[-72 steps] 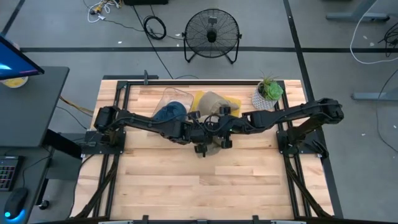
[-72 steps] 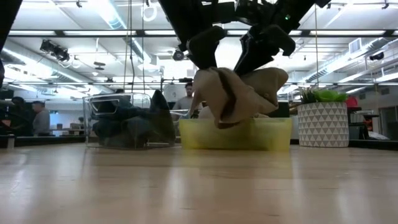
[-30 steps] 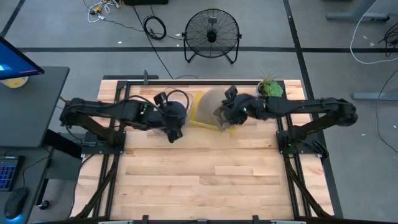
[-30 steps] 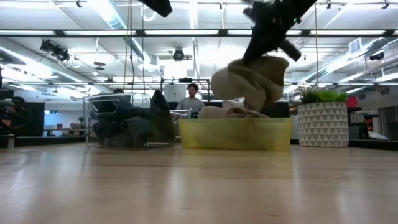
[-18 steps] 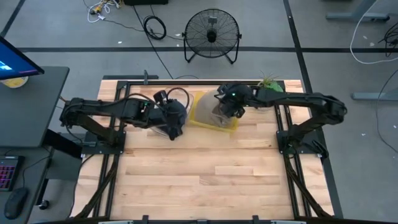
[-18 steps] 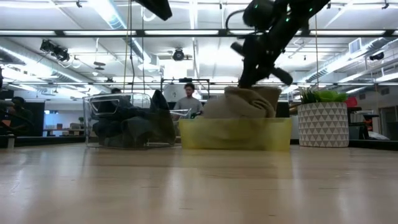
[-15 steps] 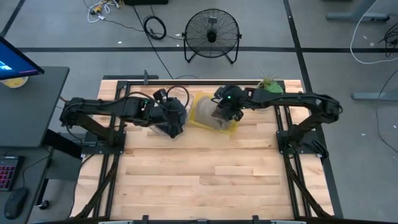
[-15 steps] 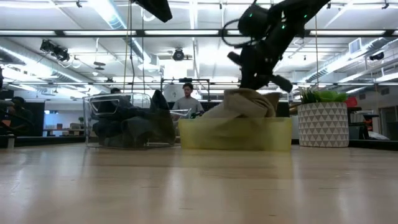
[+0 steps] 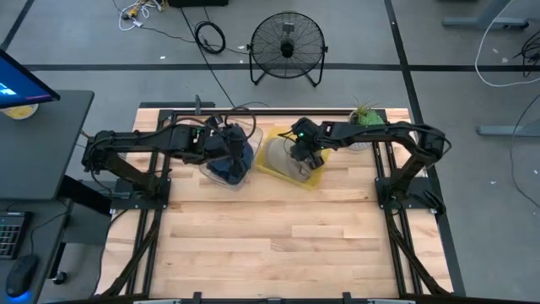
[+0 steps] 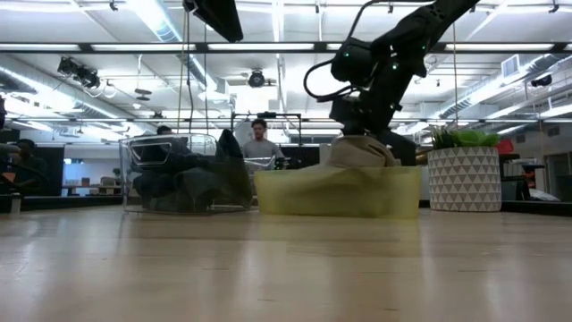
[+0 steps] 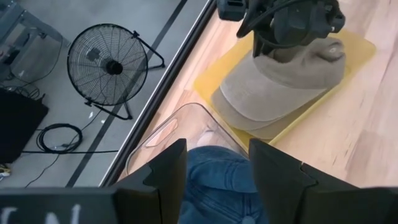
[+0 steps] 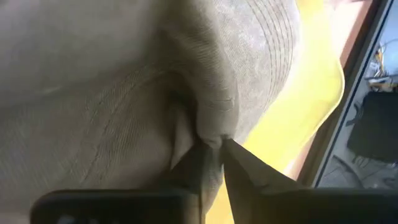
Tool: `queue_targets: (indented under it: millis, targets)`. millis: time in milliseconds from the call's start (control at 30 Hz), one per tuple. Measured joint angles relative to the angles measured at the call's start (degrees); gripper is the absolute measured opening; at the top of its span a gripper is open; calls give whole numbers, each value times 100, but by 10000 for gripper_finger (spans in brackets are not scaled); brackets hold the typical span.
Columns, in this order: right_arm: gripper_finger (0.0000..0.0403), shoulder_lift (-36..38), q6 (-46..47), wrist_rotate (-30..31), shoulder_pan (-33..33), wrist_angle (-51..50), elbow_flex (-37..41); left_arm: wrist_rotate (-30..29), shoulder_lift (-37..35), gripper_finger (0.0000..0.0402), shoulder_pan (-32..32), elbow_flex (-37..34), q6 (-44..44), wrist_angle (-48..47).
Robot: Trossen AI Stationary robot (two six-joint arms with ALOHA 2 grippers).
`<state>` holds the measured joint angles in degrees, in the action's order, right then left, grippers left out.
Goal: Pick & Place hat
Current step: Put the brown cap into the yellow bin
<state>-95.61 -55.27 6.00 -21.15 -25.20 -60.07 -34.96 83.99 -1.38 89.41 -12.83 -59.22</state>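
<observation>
Table (image 9: 278,245) front half bare; right pincer (image 12: 214,146) seemingly pinching hat (image 11: 280,87) in yellow tray (image 11: 214,84).

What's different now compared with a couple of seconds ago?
The right claw lowered the tan cap from just above into the yellow tray, still pinching it. The left claw let go and withdrew over the clear bin. The potted plant stayed put.

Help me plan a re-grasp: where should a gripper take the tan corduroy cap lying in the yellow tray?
Probably the crown of the tan corduroy cap, from above: it stands proud of the shallow yellow tray, its soft fabric pinches into a fold, as the right gripper shows, while the brim lies flat.
</observation>
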Motion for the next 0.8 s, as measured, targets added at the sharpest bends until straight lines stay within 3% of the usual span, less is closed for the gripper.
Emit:
queue_targets:
  millis: [567, 800]
  targets:
    - [140, 1563, 1569, 238, 515, -228, 20, 2, 2, 177, 25, 0, -6, -9]
    - [122, 1871, 2876, -566, 877, -163, 15, 2, 2, 177, 25, -2, 31, -11]
